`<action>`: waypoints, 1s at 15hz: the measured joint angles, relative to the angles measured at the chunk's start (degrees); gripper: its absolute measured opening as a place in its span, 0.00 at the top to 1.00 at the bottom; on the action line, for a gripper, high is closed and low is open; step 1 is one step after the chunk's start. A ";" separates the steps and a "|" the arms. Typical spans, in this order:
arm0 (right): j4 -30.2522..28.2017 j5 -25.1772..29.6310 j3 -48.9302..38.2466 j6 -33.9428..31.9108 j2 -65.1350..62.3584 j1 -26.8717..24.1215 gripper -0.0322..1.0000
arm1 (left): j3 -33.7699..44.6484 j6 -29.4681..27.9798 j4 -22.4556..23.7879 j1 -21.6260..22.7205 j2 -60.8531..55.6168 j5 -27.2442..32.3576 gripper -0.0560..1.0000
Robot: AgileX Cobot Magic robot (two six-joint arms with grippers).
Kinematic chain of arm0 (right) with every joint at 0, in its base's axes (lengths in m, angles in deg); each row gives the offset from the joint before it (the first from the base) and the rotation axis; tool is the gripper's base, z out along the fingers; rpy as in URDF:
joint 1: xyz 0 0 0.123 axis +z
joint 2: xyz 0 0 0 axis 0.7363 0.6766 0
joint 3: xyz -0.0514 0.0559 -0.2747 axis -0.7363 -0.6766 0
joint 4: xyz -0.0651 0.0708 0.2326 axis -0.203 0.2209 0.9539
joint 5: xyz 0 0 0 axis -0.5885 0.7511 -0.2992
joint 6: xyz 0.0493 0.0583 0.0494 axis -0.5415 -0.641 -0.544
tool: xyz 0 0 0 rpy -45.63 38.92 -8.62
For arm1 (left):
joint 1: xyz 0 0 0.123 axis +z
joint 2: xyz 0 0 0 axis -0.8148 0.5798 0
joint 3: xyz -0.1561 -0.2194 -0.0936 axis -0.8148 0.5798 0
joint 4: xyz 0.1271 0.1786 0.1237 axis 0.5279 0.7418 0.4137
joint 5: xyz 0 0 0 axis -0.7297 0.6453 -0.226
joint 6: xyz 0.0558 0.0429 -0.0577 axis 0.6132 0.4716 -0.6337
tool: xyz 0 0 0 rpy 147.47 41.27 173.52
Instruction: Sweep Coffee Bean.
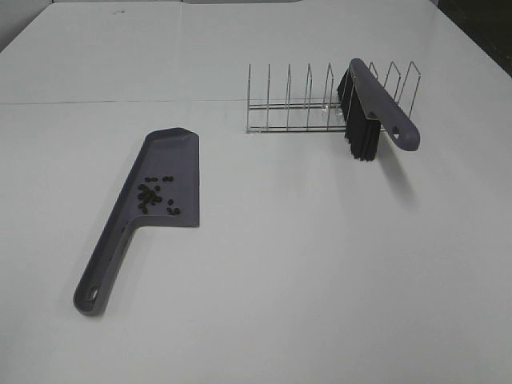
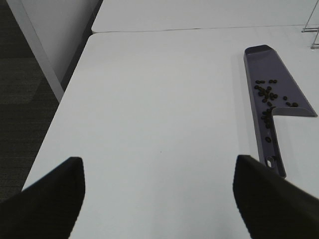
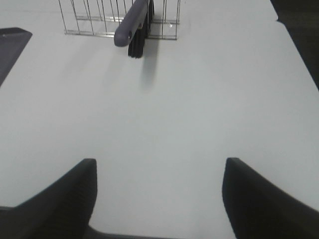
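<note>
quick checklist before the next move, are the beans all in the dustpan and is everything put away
1. Coffee beans in the dustpan: ok, clustered on its pan; none seen loose on the table.
2. Dustpan flat on the table: ok.
3. Brush in the wire rack: ok, leaning in it with bristles down.
4. Left pincer: ok, open, holding nothing.
5. Right pincer: ok, open, holding nothing.
6. Beans hidden beneath the dustpan: cannot tell.

A lab-like test room: bare white counter point(image 1: 320, 280), dark carpet floor point(image 2: 25, 74) beyond its edge, with only staged props upon it.
</note>
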 joint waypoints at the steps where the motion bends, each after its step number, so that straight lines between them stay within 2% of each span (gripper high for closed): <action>1: 0.00 -0.06 -2.18 0.00 0.00 0.00 0.40 | 0.63 0.00 0.06 0.00 -0.11 -0.63 0.26; 3: 1.20 -4.64 -7.22 0.06 0.00 0.00 0.40 | 1.38 0.00 0.06 0.00 -0.17 -2.12 0.26; 5: 2.01 -6.13 -7.51 0.11 0.00 0.00 0.40 | 1.38 0.00 0.06 0.00 -0.17 -2.41 0.26; 11: 2.01 -6.30 -7.51 0.11 0.00 0.00 0.40 | 1.38 -0.17 -0.52 0.00 -0.29 -2.58 0.26; 15: 2.46 -6.30 -7.51 0.11 0.00 0.00 0.40 | 1.38 -0.17 -5.50 0.34 -0.29 -2.58 0.26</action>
